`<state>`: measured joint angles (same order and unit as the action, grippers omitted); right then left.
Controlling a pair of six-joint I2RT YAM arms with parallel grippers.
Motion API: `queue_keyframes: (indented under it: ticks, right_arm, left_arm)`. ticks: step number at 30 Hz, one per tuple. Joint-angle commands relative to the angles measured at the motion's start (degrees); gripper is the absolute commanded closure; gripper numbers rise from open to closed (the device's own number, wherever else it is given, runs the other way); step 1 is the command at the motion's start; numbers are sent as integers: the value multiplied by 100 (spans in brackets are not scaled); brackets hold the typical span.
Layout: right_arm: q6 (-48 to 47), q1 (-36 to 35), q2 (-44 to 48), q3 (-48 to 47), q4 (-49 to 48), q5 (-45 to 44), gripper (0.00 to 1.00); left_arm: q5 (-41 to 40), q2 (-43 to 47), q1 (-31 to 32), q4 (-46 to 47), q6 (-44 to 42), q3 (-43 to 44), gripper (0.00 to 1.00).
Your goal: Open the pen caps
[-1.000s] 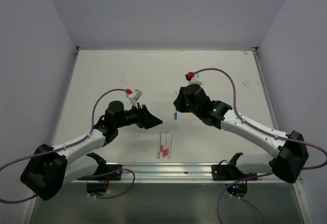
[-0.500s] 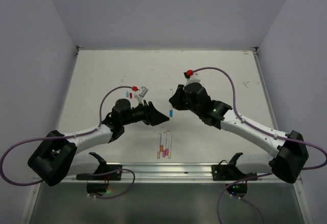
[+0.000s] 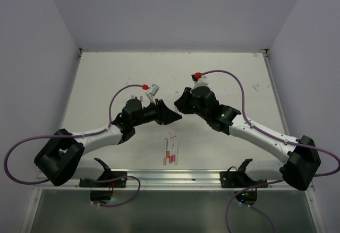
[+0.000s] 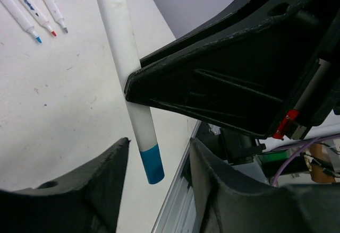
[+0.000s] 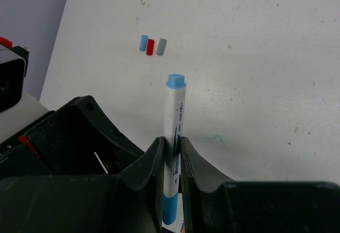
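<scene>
White pen (image 5: 175, 117) with light blue ends, loose caps (image 5: 150, 45) in blue, red and grey, white table (image 5: 255, 58)

Left jaws apart, right jaws tight.

White table (image 3: 106, 79), few small marks; metal rail (image 3: 175, 177) along near edge; grey walls (image 3: 175, 10) on three sides

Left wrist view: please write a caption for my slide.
Right gripper holds a pen, its blue cap between the jaws of the open left gripper.
</scene>
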<state>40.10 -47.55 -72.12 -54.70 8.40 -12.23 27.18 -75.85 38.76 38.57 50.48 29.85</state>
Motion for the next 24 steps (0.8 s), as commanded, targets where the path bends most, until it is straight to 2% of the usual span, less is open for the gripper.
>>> queue_keyframes:
  ticks: [1, 12, 13, 16, 19, 22, 23, 24]
  right_arm:
    - [104, 9, 13, 29, -278, -43, 100]
    - [200, 18, 119, 38, -278, -236, 100]
    - [209, 9, 119, 29, -278, -227, 100]
    - [244, 18, 163, 73, -287, -315, 100]
    - [201, 18, 128, 38, -278, -211, 100]
    - [121, 18, -3, -84, -155, -69, 89]
    - [104, 18, -30, -94, -155, 1, 79]
    - [104, 9, -65, -85, -190, 36, 75]
  left_arm:
    - [-151, -96, 79, 230, 15, 197, 54]
    - [-178, -114, 149, 125, -38, 250, 77]
    - [-169, -131, 149, 125, -47, 267, 87]
    - [-117, -149, 167, 116, -47, 285, 100]
    - [-99, -140, 175, 81, -134, 294, 100]
    - [-108, -131, 175, -165, -318, 416, 100]
    - [-108, -140, 175, -217, -354, 425, 100]
    - [-108, -123, 175, -253, -381, 443, 100]
